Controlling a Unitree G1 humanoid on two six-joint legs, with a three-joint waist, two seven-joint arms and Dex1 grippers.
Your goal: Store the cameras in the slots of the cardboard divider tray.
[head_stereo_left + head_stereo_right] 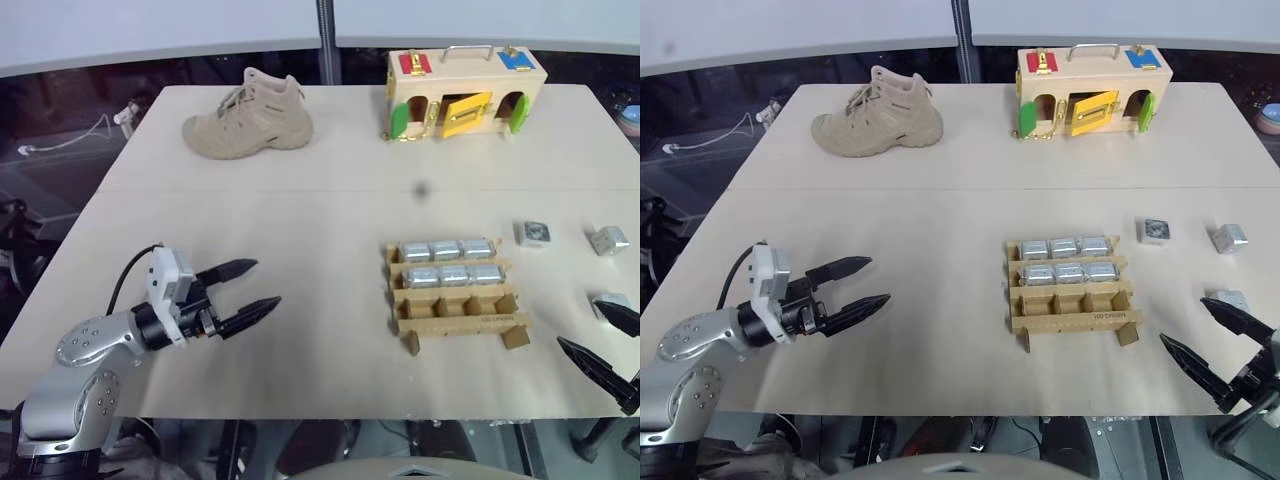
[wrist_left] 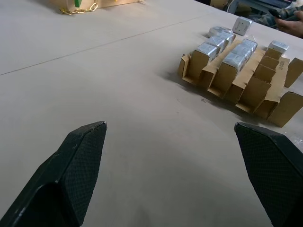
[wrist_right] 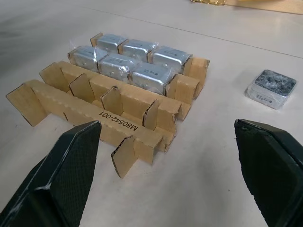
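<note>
The right wrist view is showing printed lettering on the front wall of the cardboard divider tray [image 3: 118, 124], which the head views are leaving too small to read. The head views are taking in a tan boot [image 1: 250, 117] and a pale wooden box with coloured latches [image 1: 466, 93], both lying far beyond the claws at the back of the tabletop [image 1: 300, 200].

The tray is sitting between the two claws, nearer the right one. Six cameras [image 1: 447, 262] are filling its two far rows, three to a row; the row nearest the right claw is standing empty. Three more cameras are lying loose on the tabletop: one [image 1: 533, 233] just past the tray, one [image 1: 608, 240] further right, one [image 1: 607, 303] close beside the right claw.

The left claw [image 1: 248, 293] is gaping wide and holding nothing. The right claw [image 1: 1205, 335] is likewise spread wide, empty.
</note>
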